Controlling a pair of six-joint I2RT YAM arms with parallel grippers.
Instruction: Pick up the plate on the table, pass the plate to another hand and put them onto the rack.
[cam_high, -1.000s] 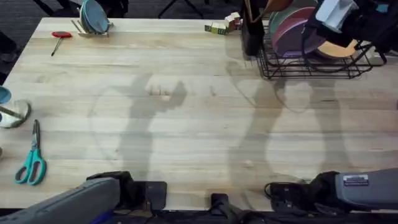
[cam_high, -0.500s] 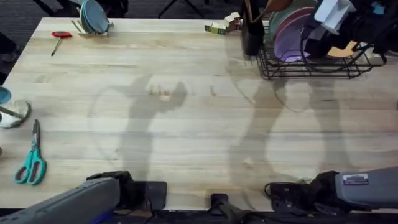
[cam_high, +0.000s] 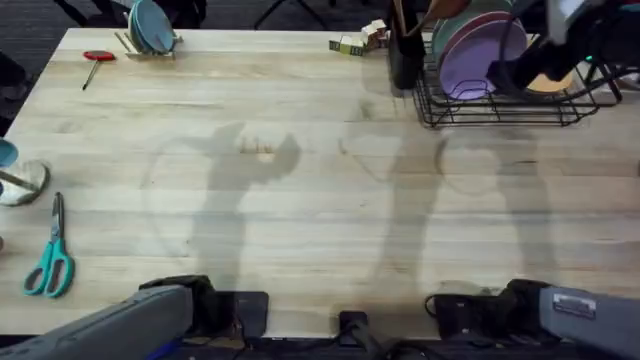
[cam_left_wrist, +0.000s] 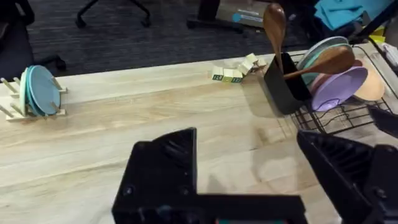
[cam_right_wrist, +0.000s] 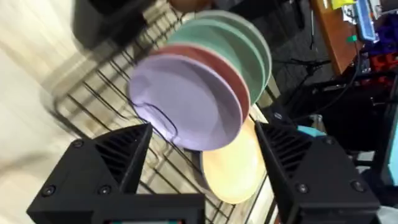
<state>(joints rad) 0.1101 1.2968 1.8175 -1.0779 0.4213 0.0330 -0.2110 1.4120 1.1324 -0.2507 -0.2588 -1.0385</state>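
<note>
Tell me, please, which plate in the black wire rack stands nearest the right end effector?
The round lavender-purple plate, frontmost in the black wire rack; pink and green plates stand behind it.

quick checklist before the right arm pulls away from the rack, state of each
1. Plate standing upright in the rack: ok.
2. Right hand open, its fingers off the plate: ok.
3. Plate clear of the wooden spoons in the black holder: ok.
4. Plate seated fully in a slot: cannot tell.
5. Left hand open, holding nothing: ok.
6. Table free of further plates to rack: ok.
</note>
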